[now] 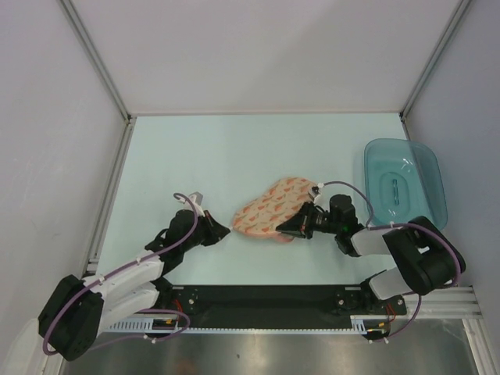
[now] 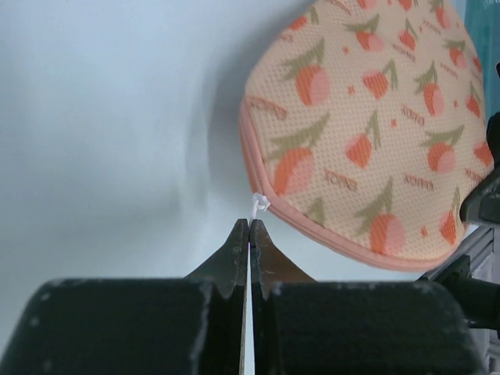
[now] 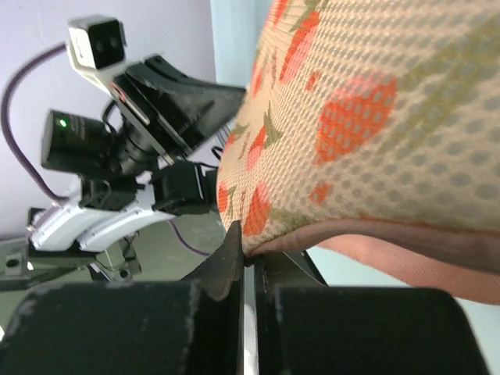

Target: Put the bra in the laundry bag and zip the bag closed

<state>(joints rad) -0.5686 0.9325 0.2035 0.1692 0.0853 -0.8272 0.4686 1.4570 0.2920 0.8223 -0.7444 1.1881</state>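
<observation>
One laundry bag (image 1: 269, 207), peach w/ orange-red print, is held btwn the two pincers, its right side lifted off the table by the right one, lobes folded together. Bra not visible anywhere; presumably inside, can't confirm.

Left pincer (image 1: 224, 232): tips pressed together. A small white zip pull (image 2: 259, 205) sits at their very end and looks nipped there. The bag's pink rim is just ahead of the tips and off to their right.

Right pincer (image 1: 283, 229): pinching the bag's near rim. In the wrist view the pink edging sits in the closed tips and the printed mesh bulges above them.

Zip: the rim seen from the left wrist looks shut up to the pull. The rest of the run is hidden, so can't say if it's fully closed.

Risks, as judged:
- The pull is held only by the tip ends, so any sideways tug could slip it free.
- The right pincer's bite on the rim is shallow. If it gives, the bag slides w/ the pull rather than zipping.
- An off-line pull could jam the slider or catch fabric.

Around: a teal tray (image 1: 426, 160) sits behind and outboard of the right pincer, well apart from the bag. Nothing lies btwn the left pincer's tips and the bag. The right arm's cable arcs near the bag's far end, a possible snag.
</observation>
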